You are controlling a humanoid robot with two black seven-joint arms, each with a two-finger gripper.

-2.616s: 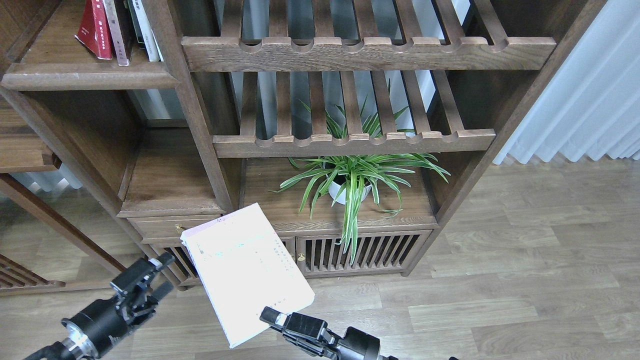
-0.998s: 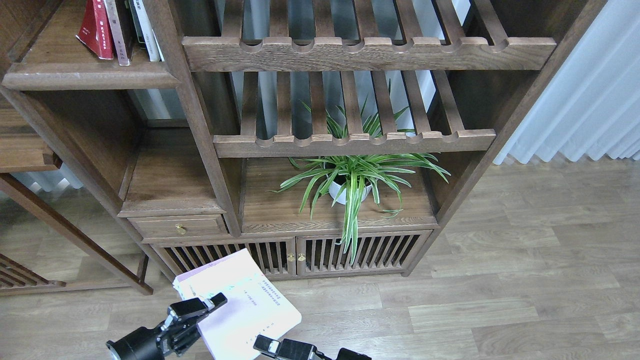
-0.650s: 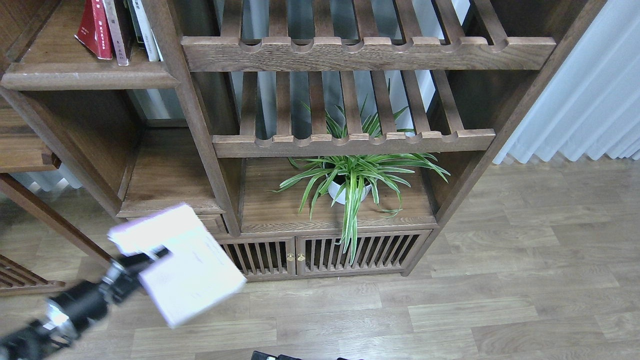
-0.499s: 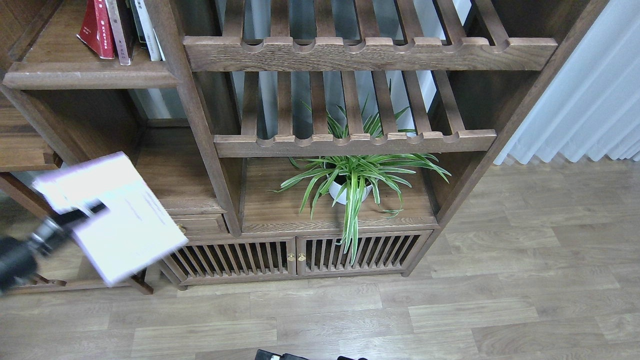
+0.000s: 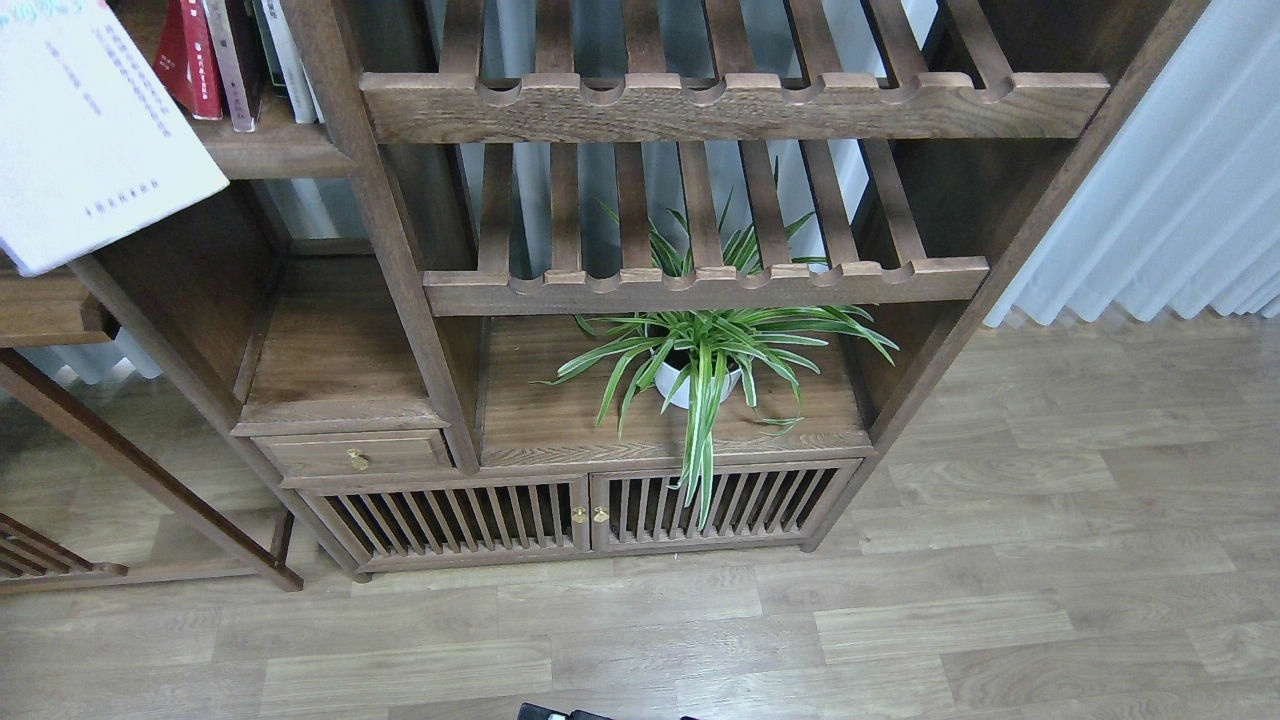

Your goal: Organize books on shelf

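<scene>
The pale book (image 5: 85,135) is up at the top left, tilted, its lower corner hanging in front of the shelf (image 5: 275,150) and covering that board's left end. No gripper shows on it here, but my left gripper holds it. On the shelf, just right of the pale book, a red book (image 5: 190,60) leans against a few other spines (image 5: 260,60). Well below and to the right, a potted plant (image 5: 700,360) sits in the bookcase. A dark scrap (image 5: 560,712) at the bottom edge cannot be read.
</scene>
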